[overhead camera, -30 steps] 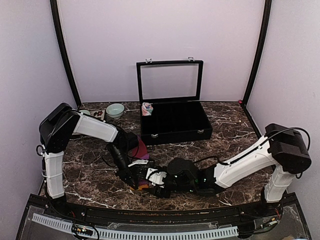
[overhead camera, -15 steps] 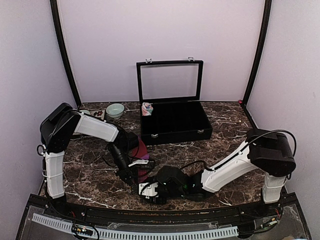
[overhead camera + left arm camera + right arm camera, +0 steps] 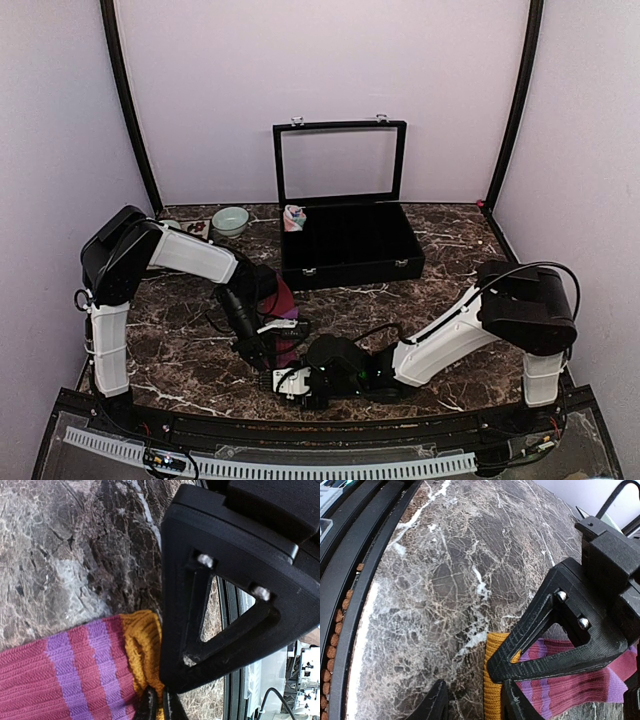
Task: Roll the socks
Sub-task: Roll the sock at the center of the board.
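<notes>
The maroon sock (image 3: 284, 302) with purple stripes lies on the marble in front of the left arm, and its stripes show in the left wrist view (image 3: 60, 675). My left gripper (image 3: 159, 704) is shut on its orange cuff (image 3: 142, 650), low over the table (image 3: 262, 356). My right gripper (image 3: 472, 696) is open, its fingers on either side of the orange cuff (image 3: 495, 690), right next to the left gripper (image 3: 288, 379). The salmon-pink sock (image 3: 294, 216) sits bunched at the back left corner of the black case.
An open black case (image 3: 350, 262) with a raised glass lid stands at the back centre. A pale green bowl (image 3: 230, 220) and small items sit at the back left. The table's near edge with black rails (image 3: 350, 580) runs close beside both grippers.
My right gripper has lowered to the cuff beside the left gripper. The left gripper has stayed put on the cuff.
</notes>
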Action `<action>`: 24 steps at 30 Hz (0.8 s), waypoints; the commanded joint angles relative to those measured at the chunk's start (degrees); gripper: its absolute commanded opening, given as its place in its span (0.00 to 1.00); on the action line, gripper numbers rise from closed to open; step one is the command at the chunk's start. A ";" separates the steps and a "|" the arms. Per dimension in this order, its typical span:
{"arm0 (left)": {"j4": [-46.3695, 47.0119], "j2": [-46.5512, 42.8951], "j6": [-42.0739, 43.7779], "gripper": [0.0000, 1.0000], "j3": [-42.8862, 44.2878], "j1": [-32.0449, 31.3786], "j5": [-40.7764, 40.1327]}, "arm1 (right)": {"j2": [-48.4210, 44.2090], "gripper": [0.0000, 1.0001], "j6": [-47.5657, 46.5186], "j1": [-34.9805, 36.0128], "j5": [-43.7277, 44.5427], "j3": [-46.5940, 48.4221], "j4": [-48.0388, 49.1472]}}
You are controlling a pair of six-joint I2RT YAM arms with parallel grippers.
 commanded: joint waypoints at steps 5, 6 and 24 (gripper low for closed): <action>-0.65 3.62 1.40 0.05 -1.67 0.30 -13.26 | 4.09 0.33 2.21 -0.91 -0.44 0.06 -0.27; -0.84 3.58 1.68 0.05 -1.65 0.30 -13.36 | 4.39 0.31 2.31 -0.91 -0.71 -0.10 -0.43; 5.57 -8.87 -0.52 0.40 -8.23 3.17 -16.92 | 7.01 0.01 10.26 -4.27 -5.75 -1.61 -5.60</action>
